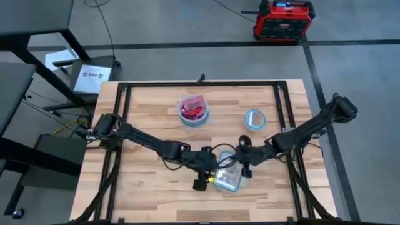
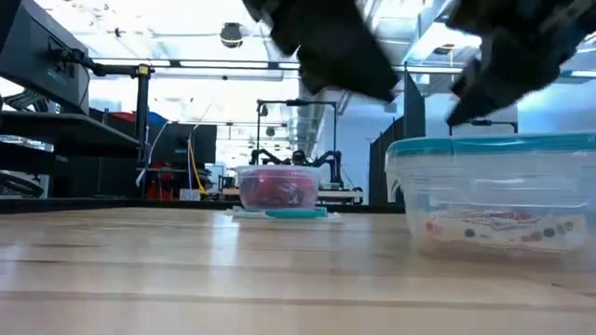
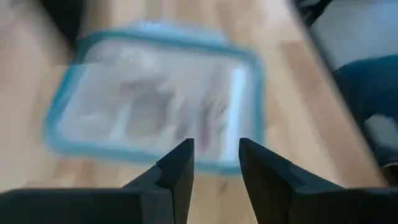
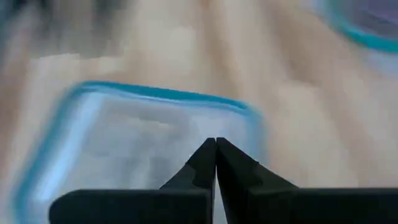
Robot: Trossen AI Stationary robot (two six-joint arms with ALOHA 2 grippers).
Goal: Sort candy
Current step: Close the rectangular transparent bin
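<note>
Lower centre: your 2 hands hover over the tub [image 1: 229,180], left hand [image 3: 216,163] spread, right hand [image 4: 215,163] pressed together; red candy [image 1: 192,111] bowled, more remains inside.

two round bowls [image 1: 193,110] [image 1: 254,119] stand on the table. one rectangular tub [image 1: 229,177]. two arms [image 1: 144,140] [image 1: 300,132] reach in.

A wooden table [image 1: 144,181] carries 2 clear round bowls, one [image 1: 193,111] near the far edge and a smaller one [image 1: 254,119] beside it, plus a rectangular tub [image 1: 229,179]. A red case [image 1: 282,20] sits on the floor beyond.
</note>
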